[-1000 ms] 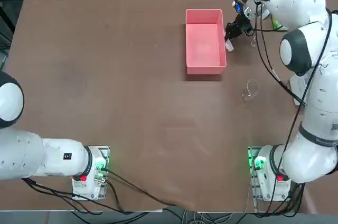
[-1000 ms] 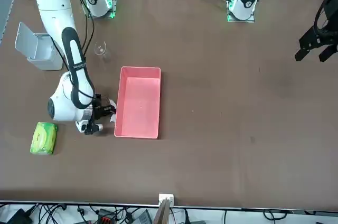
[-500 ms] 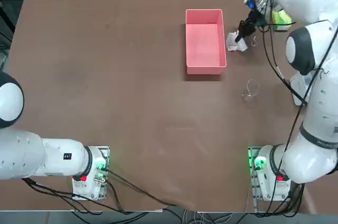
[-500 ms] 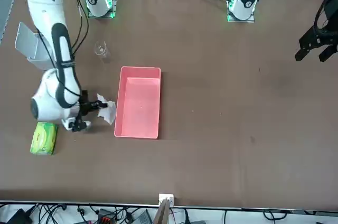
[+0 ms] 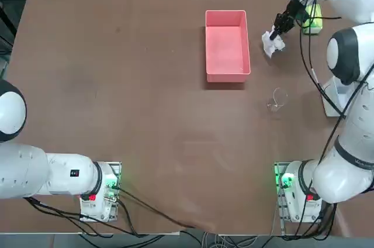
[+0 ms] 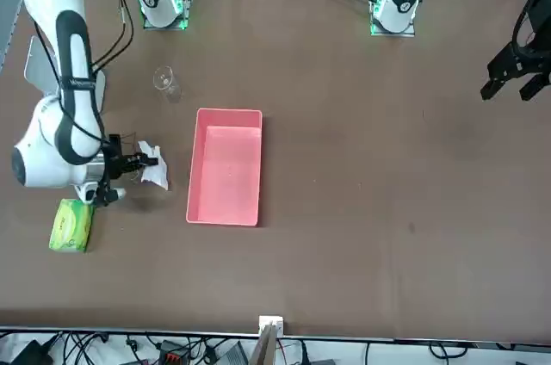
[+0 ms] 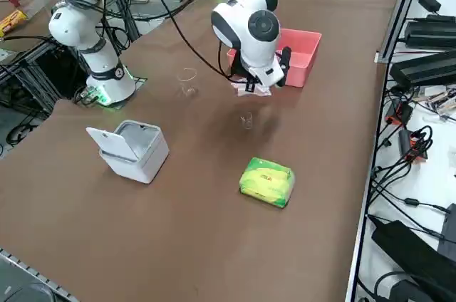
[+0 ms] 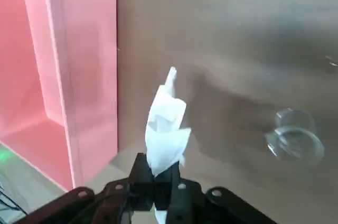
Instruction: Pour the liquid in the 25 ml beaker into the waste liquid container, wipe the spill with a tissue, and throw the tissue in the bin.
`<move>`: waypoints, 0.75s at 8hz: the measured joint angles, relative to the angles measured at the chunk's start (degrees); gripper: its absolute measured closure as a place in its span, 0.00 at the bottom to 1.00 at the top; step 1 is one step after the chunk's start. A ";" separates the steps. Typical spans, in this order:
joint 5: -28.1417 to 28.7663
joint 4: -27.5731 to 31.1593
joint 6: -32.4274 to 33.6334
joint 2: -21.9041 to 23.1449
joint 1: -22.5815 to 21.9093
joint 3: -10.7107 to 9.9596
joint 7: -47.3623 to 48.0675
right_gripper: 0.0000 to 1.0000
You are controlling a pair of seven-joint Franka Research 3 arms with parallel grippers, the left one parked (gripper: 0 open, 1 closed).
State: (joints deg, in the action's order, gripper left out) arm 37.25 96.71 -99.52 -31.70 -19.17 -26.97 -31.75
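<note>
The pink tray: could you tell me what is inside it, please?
Nothing shows inside the tray: only its bare pink floor, no part of it covered. The right gripper, shut on the tissue, is beside it.

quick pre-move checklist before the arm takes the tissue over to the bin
1. Grip: right hand shut on the small white crumpled tissue: ok.
2. Tissue off the table: it hangs in the air beside the pink rectangular plastic tray: ok.
3. Bin mouth: the light grey-white boxy bin has its lid tipped back, open: ok.
4. Tiny clear glass beaker upright on the table, near the carry path: cannot tell if clear.
5. Spill fully wiped: cannot tell.
</note>
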 joint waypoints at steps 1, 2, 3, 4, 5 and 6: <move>-2.44 -0.02 1.01 1.59 -0.10 -0.80 0.00 0.98; -5.38 -0.07 2.12 3.40 -0.21 -1.59 0.32 0.98; -8.72 -0.18 3.12 5.63 -0.26 -2.33 0.69 0.98; -12.19 -0.28 3.67 8.03 -0.26 -2.77 1.02 0.98; -16.32 -0.41 3.85 10.64 -0.28 -2.97 1.32 0.98; -20.66 -0.52 3.94 13.14 -0.30 -3.04 1.79 0.98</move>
State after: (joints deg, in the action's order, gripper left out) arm 16.59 96.19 -95.59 -18.56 -19.47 -30.01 -29.96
